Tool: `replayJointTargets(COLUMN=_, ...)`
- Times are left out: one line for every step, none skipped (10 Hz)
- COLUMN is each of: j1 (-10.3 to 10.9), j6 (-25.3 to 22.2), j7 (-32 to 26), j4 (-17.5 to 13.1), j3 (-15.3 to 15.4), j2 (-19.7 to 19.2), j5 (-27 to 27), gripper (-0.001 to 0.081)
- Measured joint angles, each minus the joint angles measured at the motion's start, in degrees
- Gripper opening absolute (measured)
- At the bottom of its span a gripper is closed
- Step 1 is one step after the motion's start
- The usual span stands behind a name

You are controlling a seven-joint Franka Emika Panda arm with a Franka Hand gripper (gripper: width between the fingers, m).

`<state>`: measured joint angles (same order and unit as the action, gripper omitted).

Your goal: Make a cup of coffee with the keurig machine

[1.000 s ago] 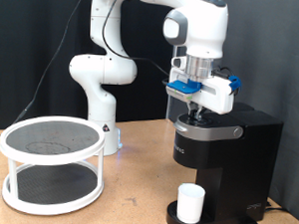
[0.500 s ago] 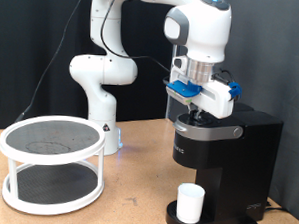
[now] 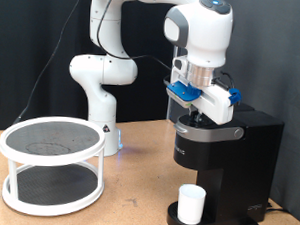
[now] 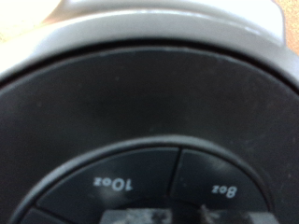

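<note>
Black curtain backs a wooden table point(image 3: 136, 197) where we see the white arm point(image 3: 104, 65) bent over the keurig machine point(image 3: 223, 161), which stands at the exterior view's right. Our gripper point(image 3: 197, 113) points straight down and presses close on the machine's lid, its fingertips lost against the black top, so we cannot tell whether the jaws stand wide or narrow. Beneath the brew head the cup point(image 3: 191, 202) sits upright on the round drip base, well below the gripper and untouched. At the exterior view's left a white two-tier stand point(image 3: 52, 163) with dark mesh shelves stands well apart from the machine. Compared with half a second ago, we note the wrist and its blue-and-white camera mount have shifted a shade lower and to the exterior view's right; cup and stand have not moved. Our wrist view is filled by the machine's lid, blurred, with buttons marked 10oz point(image 4: 113, 184) and 8oz point(image 4: 222, 189); the fingers are only a dark smear at the frame's edge.
</note>
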<state>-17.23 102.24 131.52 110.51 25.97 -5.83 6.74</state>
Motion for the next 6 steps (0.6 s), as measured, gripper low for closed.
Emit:
replayJointTargets(j1=-0.1, j6=-2.2, j7=-2.0, j4=-1.2, j3=0.0, j2=-0.9, j5=0.4, gripper=0.0000)
replayJointTargets(j1=-0.1, j6=-3.9, j7=-3.8, j4=-2.3, j3=0.0, j2=-1.7, j5=0.4, gripper=0.0000)
replayJointTargets(j1=-0.1, j6=-4.7, j7=-5.0, j4=-2.7, j3=0.0, j2=-2.0, j5=0.4, gripper=0.0000)
replayJointTargets(j1=-0.1, j6=-4.8, j7=-5.8, j4=-2.7, j3=0.2, j2=-2.0, j5=0.4, gripper=0.0000)
replayJointTargets(j1=-0.1, j6=-4.2, j7=-6.5, j4=-2.5, j3=0.3, j2=-1.8, j5=0.4, gripper=0.0000)
replayJointTargets(j1=0.0, j6=-1.6, j7=-7.3, j4=-1.7, j3=0.5, j2=-1.3, j5=0.4, gripper=0.0000)
